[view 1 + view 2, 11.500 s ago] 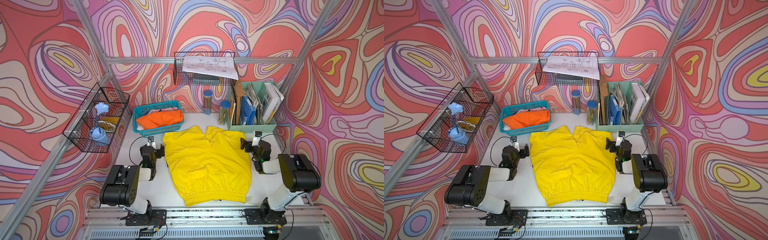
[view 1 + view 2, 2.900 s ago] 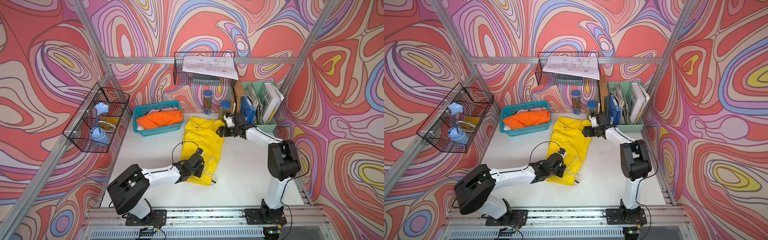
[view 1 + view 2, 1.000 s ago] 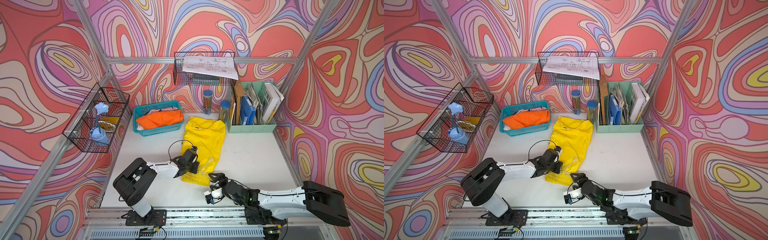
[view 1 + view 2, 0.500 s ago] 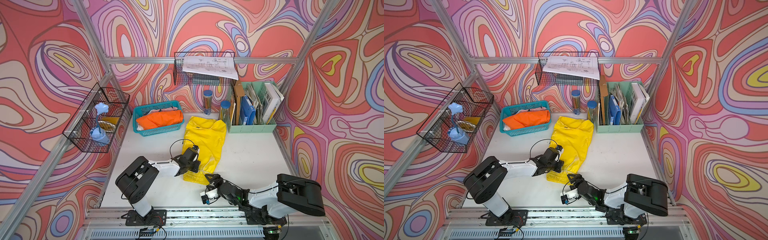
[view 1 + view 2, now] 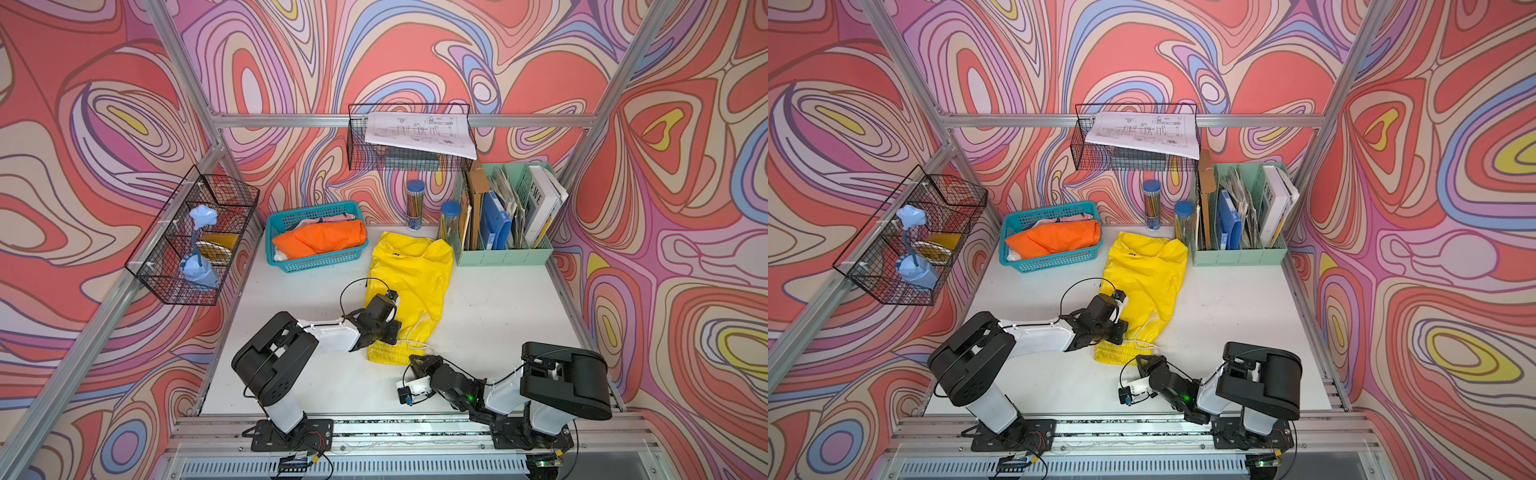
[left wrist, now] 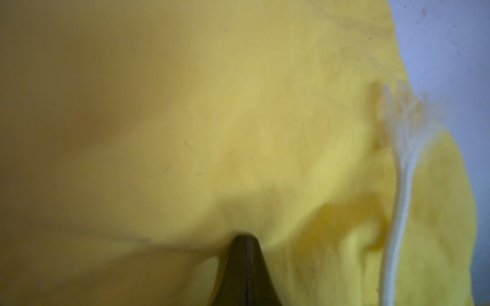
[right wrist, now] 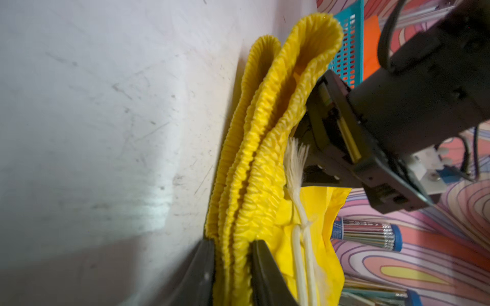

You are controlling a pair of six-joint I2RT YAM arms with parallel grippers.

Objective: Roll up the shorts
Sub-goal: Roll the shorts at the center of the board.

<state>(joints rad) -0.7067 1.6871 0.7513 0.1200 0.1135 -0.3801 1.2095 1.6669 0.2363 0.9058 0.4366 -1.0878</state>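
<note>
The yellow shorts (image 5: 409, 282) (image 5: 1144, 274) lie folded lengthwise on the white table, legs toward the back and gathered waistband (image 5: 388, 355) at the front. My right gripper (image 5: 415, 359) (image 7: 232, 243) is shut on the waistband's near right corner, one finger on each side of the stacked layers (image 7: 265, 132). My left gripper (image 5: 391, 330) (image 6: 244, 238) is shut, its tips pressed into the fabric (image 6: 238, 119) about midway across, just behind the waistband. It pinches cloth. A white drawstring (image 7: 297, 169) lies between the two grippers.
A teal basket (image 5: 320, 262) holding an orange garment (image 5: 320, 239) stands at the back left. A green file organiser (image 5: 503, 257) and two pencil tubes (image 5: 414, 203) stand at the back right. Wire baskets hang on the left wall (image 5: 195, 232) and the back wall (image 5: 409, 137).
My right gripper has moved down to the waistband's corner and closed on it, with its arm folded back toward its base. The left gripper has stayed on the shorts.
</note>
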